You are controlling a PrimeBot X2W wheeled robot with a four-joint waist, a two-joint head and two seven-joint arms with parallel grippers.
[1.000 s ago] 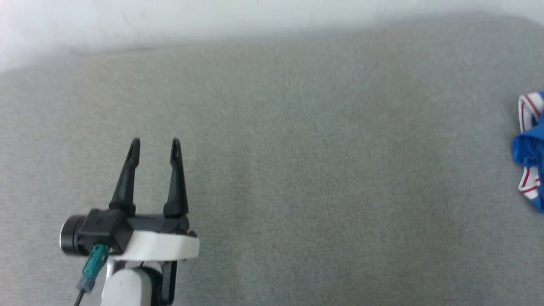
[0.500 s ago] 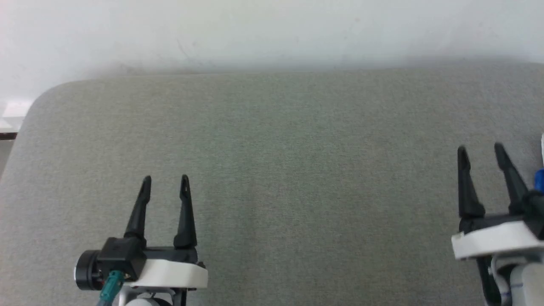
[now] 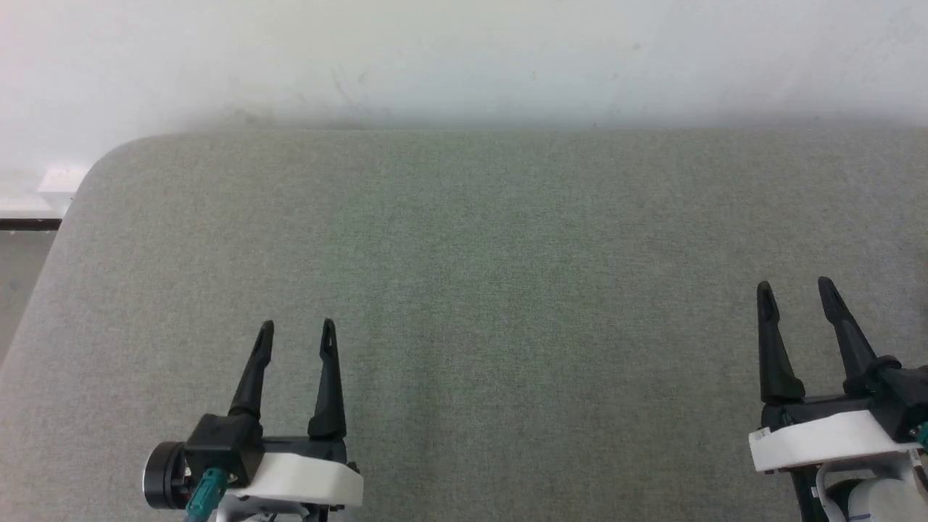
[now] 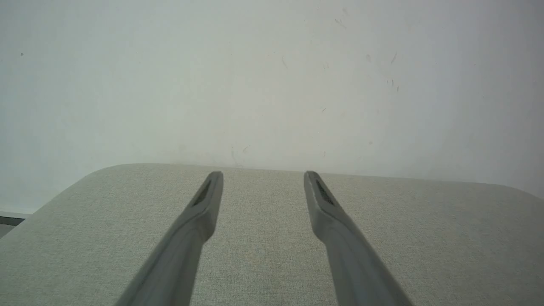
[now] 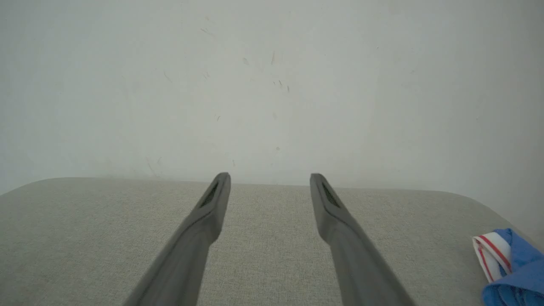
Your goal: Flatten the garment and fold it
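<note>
Both hands poised above a bare stretch of counter [image 3: 464, 254], task judged not yet begun: the left hand [image 3: 297, 326] at the near left and the right hand [image 3: 795, 284] at the near right each hold their two dark fingers spread, with nothing between them; the garment [image 5: 512, 272], a bunched blue heap with a white, red-striped band turned outward, lies to the right of the right hand, close to the counter's rounded far-right corner, as seen at the lower right of the right wrist view; whether any of it hangs over the edge cannot be told. Likely hazards: a tug from the right hand alone could drag the heap off the right edge rather than inward; a pinch into the crumpled mass would probably gather several layers, so that spreading merely twists it; the left hand, well apart from the cloth, must cross most of the counter to share the work. Surface: grey-green woven covering, matte, with rounded corners, probably grippy enough to raise wrinkles when cloth is slid across it. Room: a plain pale wall [image 3: 464, 58], lightly scuffed, directly behind the far edge; a dark skirting strip [image 3: 29, 223] at the far left.
</note>
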